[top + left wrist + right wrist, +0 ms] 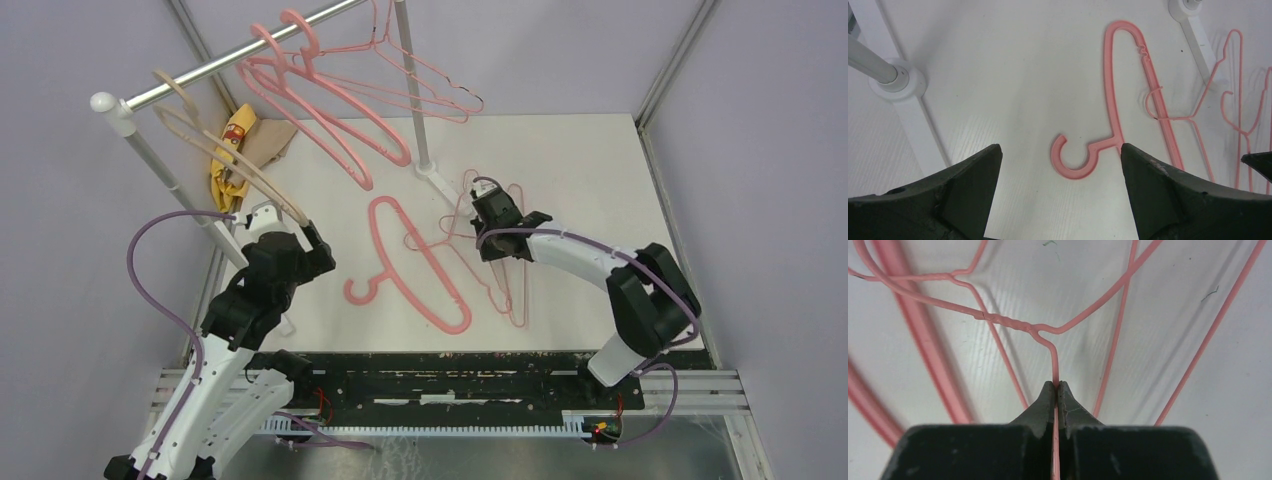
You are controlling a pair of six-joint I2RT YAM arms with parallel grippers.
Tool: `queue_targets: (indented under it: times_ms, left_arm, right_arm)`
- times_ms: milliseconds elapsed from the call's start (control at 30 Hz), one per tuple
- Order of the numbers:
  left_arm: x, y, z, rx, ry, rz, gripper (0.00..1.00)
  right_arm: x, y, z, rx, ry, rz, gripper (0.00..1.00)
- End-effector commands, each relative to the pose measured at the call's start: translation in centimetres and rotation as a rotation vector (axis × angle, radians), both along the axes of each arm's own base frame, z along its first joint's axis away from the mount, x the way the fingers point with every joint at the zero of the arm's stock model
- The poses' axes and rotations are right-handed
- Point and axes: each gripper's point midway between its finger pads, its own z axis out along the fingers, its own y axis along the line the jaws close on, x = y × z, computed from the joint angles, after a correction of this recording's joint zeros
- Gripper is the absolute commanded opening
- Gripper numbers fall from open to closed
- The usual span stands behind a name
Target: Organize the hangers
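The left arm (215, 370) and right arm (575, 255) have white shells, black joints and a looping purple cable (140, 270) each. The left hand (1060, 150) and right hand (1057, 384) carry matte black wedge fingers (968, 185).

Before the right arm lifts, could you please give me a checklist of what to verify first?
1. Right gripper shut on the wire hanger: ok, it pinches the wire just past the twisted neck.
2. That hanger free to lift alone: cannot tell; another wire hanger crosses it.
3. Left gripper open and empty: ok.
4. Plastic hanger apart from the wire pile: not ok, a thin wire hook lies across its arm.
5. Bare stretch on the rail: ok, between the beige hanger and the hung pink hangers.
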Motion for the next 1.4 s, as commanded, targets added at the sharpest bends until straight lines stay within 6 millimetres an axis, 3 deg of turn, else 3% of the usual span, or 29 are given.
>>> queue_targets:
  times_ms: [0, 267, 533, 733, 1367]
  left_arm:
    - [0.5, -0.4, 1.0, -0.05, -0.045, 0.012, 0.95]
    - [0.8, -0.7, 0.9, -0.055, -0.044, 0.003, 0.95]
    - [0.9, -0.8, 0.8, -0.052, -0.041, 0.0, 0.95]
    - [0.9, -0.7, 1.4, -0.056, -0.058, 0.001, 0.95]
    - [0.4, 0.1, 3.0, -0.064, -0.106, 0.03, 0.95]
  right_arm:
    - [-0.2, 1.2, 5.3, 0.145, -0.093, 0.015, 0.0]
    - [-1.8, 1.7, 11.0, 0.305, -0.136, 0.045, 0.01]
    - [-5.1, 6.4, 18.3, 0.651, 0.021, 0.217, 0.01]
    - [-6.3, 8.2, 24.2, 0.817, 0.027, 0.299, 0.01]
    - [-3.9, 10.9, 36.1, 1.185, 0.043, 0.405, 0.01]
